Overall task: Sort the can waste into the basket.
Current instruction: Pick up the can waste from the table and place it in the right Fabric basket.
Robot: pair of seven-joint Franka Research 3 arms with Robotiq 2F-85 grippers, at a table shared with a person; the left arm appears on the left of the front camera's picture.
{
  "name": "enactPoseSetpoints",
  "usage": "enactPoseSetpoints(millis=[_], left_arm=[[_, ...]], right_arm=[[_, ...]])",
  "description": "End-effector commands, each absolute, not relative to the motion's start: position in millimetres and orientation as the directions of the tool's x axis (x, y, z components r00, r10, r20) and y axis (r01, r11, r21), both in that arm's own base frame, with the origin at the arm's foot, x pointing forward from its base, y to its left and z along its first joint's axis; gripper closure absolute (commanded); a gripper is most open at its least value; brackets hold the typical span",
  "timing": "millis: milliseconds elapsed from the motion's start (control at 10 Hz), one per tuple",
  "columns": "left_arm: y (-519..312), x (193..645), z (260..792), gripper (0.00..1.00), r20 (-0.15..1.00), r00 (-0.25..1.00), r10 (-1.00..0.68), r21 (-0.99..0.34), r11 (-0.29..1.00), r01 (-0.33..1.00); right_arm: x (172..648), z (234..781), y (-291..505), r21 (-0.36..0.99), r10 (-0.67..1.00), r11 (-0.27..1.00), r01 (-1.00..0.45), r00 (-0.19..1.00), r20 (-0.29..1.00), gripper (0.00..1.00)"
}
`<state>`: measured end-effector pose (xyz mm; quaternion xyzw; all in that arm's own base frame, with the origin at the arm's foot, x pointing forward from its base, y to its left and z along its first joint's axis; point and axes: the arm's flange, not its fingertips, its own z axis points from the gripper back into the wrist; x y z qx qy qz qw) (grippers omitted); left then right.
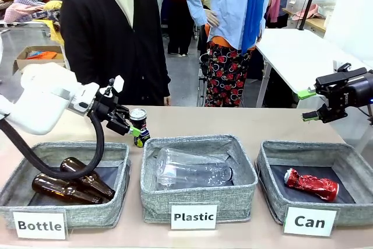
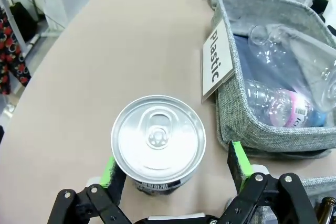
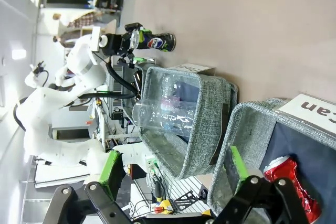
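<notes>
A black can (image 1: 139,126) with a silver top (image 2: 157,132) stands upright on the table behind the Plastic basket. My left gripper (image 1: 136,133) is open around it (image 2: 172,163). One green pad (image 2: 108,169) is close against the can's side and the other pad (image 2: 237,157) stands apart from it. The red wrinkly can (image 1: 310,183) lies inside the grey basket labelled "Can" (image 1: 268,161) at the right. My right gripper (image 1: 307,104) hangs open and holds nothing, above the far right side of that basket (image 3: 252,129), with the red can (image 3: 294,182) below it.
The Plastic basket (image 1: 148,190) in the middle holds clear plastic bottles (image 1: 192,170). The Bottle basket (image 1: 17,190) at the left holds brown glass bottles (image 1: 70,185). A person (image 1: 113,33) stands at the table's far edge. Bare tabletop (image 1: 233,123) lies behind the baskets.
</notes>
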<state>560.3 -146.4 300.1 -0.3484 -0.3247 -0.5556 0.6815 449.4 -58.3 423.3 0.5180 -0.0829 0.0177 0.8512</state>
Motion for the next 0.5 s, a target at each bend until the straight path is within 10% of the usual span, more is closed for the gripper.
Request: enactPoseSetpoints(millis=[0, 400], left_arm=[[-156.5, 569.5, 300.5, 0.00, 0.842, 0.185, -0.506, -0.125, 0.150, 0.981], [-164.3, 577.2, 293.9, 0.00, 0.864, 0.181, -0.470, -0.131, 0.138, 0.982]], right_arm=[[448.4, 425.6, -60.3, 0.878, -0.044, 0.458, -0.135, 0.984, 0.174, 0.00], [448.4, 425.6, -60.3, 0.878, -0.044, 0.458, -0.135, 0.984, 0.174, 0.00]])
